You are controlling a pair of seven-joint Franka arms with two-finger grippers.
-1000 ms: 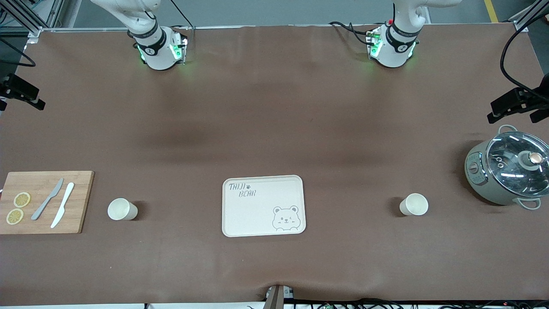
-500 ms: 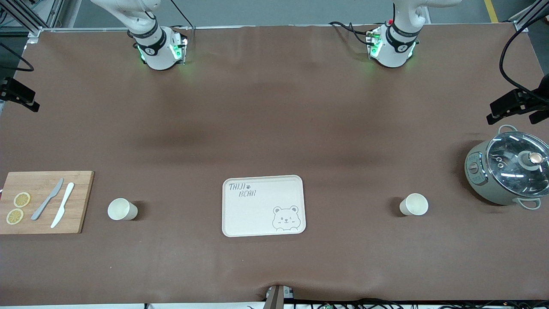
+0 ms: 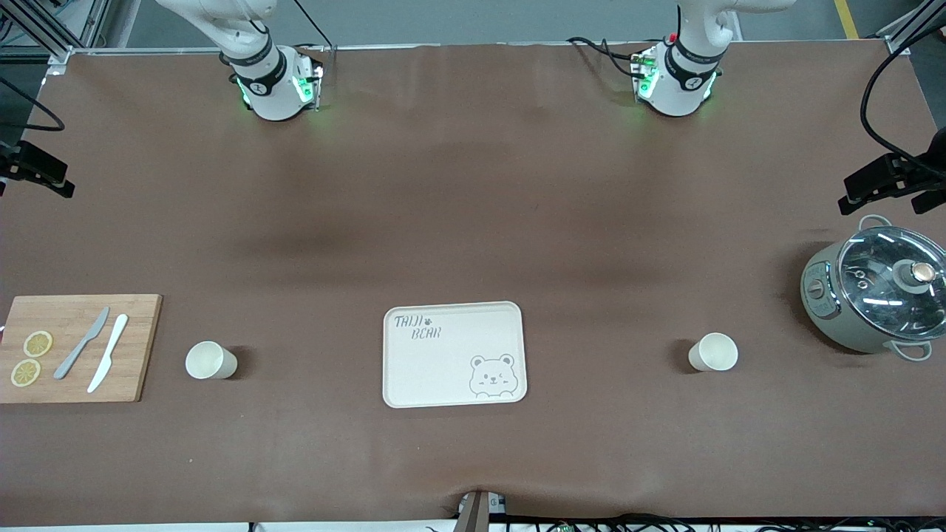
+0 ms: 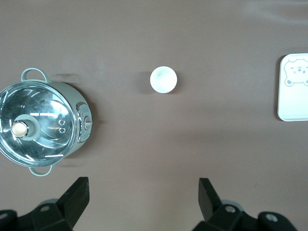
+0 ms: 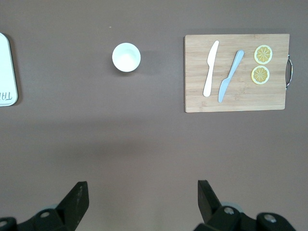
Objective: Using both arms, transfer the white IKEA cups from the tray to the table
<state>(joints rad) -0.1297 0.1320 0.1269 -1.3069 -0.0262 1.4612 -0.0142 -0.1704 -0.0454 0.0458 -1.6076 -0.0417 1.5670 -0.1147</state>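
Observation:
Two cream-white cups stand upright on the brown table, one on each side of the cream tray [image 3: 414, 369]. One cup [image 3: 211, 360] is toward the right arm's end, beside the cutting board, and shows in the right wrist view [image 5: 126, 57]. The other cup [image 3: 714, 352] is toward the left arm's end, near the pot, and shows in the left wrist view [image 4: 163, 79]. My left gripper [image 4: 144, 192] is open and empty, high over bare table. My right gripper [image 5: 142, 192] is open and empty, high over bare table. The tray holds nothing.
A wooden cutting board [image 3: 133, 318] with two knives and two lemon slices lies at the right arm's end. A grey-green pot with a glass lid [image 3: 879, 288] stands at the left arm's end. Black parts of the hands show at the front view's edges [image 3: 887, 181] [image 3: 37, 174].
The black part of the right arm's hand at the front view's edge has shifted slightly lower. The cups, tray and left arm have not moved.

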